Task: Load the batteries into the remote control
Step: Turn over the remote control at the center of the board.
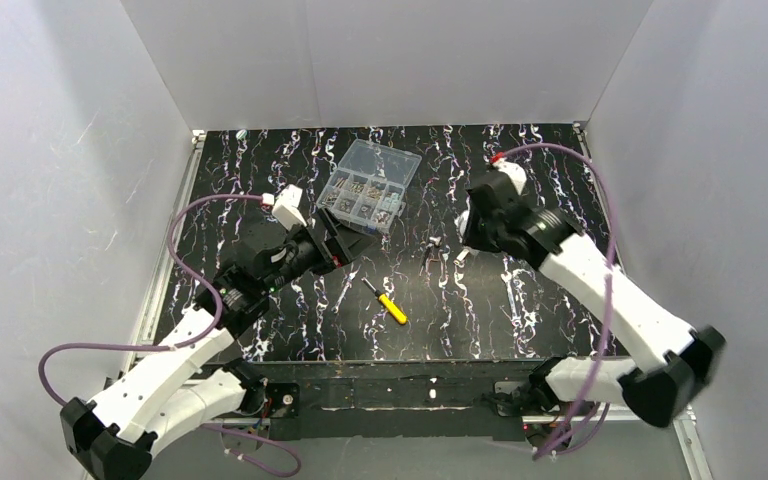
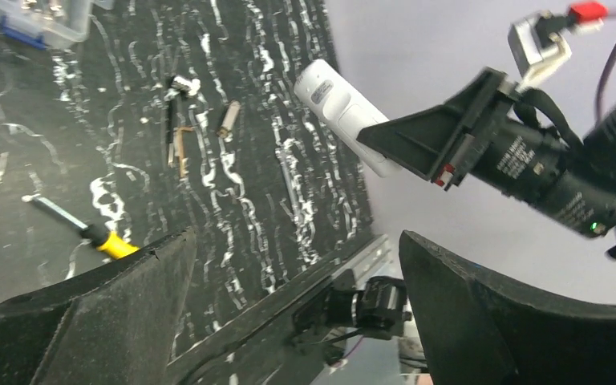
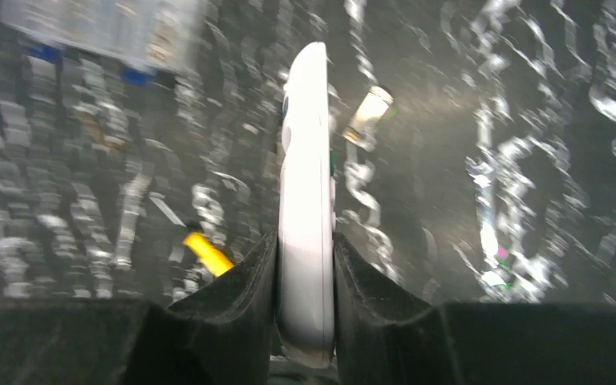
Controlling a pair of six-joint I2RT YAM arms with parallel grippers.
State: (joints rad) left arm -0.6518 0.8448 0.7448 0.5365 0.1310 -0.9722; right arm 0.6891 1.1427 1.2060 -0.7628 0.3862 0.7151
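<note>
Right pincer (image 3: 305, 269) pinches the white remote control (image 3: 306, 176) edge-on above the surface (image 3: 449, 176), apparently steadying it for loading; left pincer (image 2: 295, 241) hangs spread wide, empty.

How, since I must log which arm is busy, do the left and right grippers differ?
The left gripper stands wide open, empty; the right gripper is shut on the remote control. The left is beside the clear box; the right is farther off. Both are black.
</note>
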